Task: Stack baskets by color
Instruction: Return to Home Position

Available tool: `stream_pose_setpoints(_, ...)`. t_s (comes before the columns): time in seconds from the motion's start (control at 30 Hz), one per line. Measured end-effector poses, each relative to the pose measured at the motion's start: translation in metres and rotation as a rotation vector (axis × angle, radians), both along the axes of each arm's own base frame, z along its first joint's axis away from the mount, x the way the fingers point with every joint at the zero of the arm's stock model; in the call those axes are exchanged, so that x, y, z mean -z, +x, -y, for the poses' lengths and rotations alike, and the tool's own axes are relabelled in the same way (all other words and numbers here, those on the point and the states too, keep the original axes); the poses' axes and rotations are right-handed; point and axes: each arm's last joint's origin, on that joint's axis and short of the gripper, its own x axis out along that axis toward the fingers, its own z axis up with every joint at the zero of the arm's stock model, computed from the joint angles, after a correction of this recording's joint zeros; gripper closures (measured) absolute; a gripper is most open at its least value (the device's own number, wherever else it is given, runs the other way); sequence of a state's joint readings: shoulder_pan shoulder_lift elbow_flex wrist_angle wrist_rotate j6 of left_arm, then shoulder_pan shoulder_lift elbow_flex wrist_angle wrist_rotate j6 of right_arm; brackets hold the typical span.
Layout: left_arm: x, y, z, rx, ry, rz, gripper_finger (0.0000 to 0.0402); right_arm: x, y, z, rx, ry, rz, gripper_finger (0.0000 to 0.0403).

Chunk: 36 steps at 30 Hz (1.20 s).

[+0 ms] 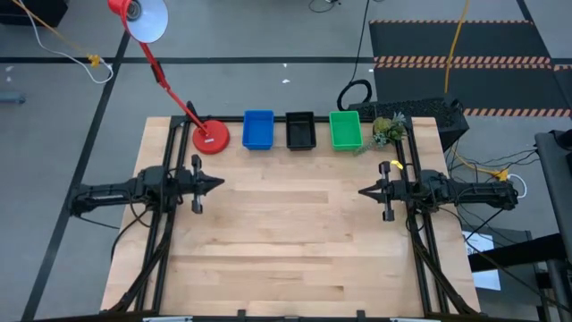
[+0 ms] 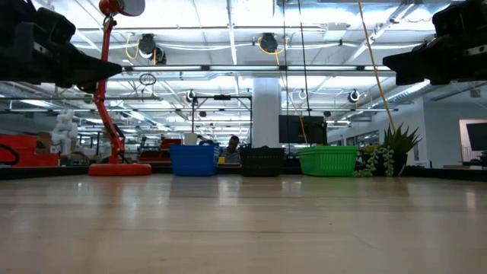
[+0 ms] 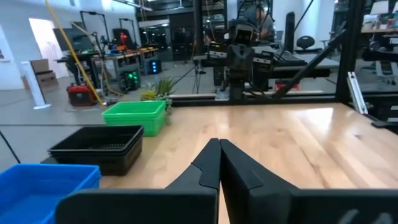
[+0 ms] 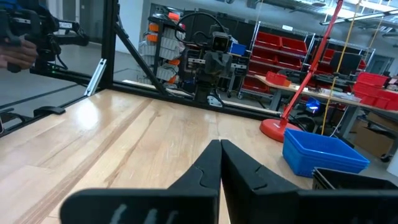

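Note:
Three piles of baskets stand in a row along the table's far edge: blue (image 1: 257, 130), black (image 1: 300, 131) and green (image 1: 345, 130), each resting on its bottom. The left wrist view shows the blue (image 3: 37, 186), black (image 3: 99, 146) and green (image 3: 134, 116) ones. The black one shows a second rim under its top rim. My left gripper (image 1: 221, 184) hovers shut at the table's left side, pointing level toward the right. My right gripper (image 1: 362, 191) hovers shut at the right side, pointing toward the left. Both are well short of the baskets and hold nothing.
A red lamp base (image 1: 211, 137) stands left of the blue basket, its arm rising to the far left. A small plant (image 1: 386, 131) sits right of the green basket. Bare wooden tabletop (image 1: 286, 241) stretches between the arms and toward the near edge.

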<state>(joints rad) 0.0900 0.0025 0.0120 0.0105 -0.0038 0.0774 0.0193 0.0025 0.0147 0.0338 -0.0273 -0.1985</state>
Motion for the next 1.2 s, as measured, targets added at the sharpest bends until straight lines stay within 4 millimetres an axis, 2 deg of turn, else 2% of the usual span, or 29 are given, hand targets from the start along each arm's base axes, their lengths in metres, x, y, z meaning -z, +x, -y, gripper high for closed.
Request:
stream_pose_setpoints(0.23, 0.0000, -0.0001, -0.0010, -0.007, -0.009, 0.001, 0.0399, 0.0000, 0.0000, 0.0000, 0.000, 0.000, 0.000, 0.0403)
stream_pose_setpoints(0.53, 0.0000, -0.0001, -0.0010, -0.007, -0.005, 0.001, 0.0375, 0.0000, 0.0000, 0.0000, 0.000, 0.000, 0.000, 0.0403)
stream_pose_setpoints(1.0, 0.0003, 0.0001, -0.0010, -0.007, -0.004, -0.002, 0.0399, 0.0000, 0.0000, 0.0000, 0.000, 0.000, 0.000, 0.0403)
stream_pose_setpoints(1.2, 0.0003, 0.0001, -0.0010, -0.007, -0.004, -0.002, 0.0379, 0.0000, 0.0000, 0.0000, 0.000, 0.000, 0.000, 0.0403)
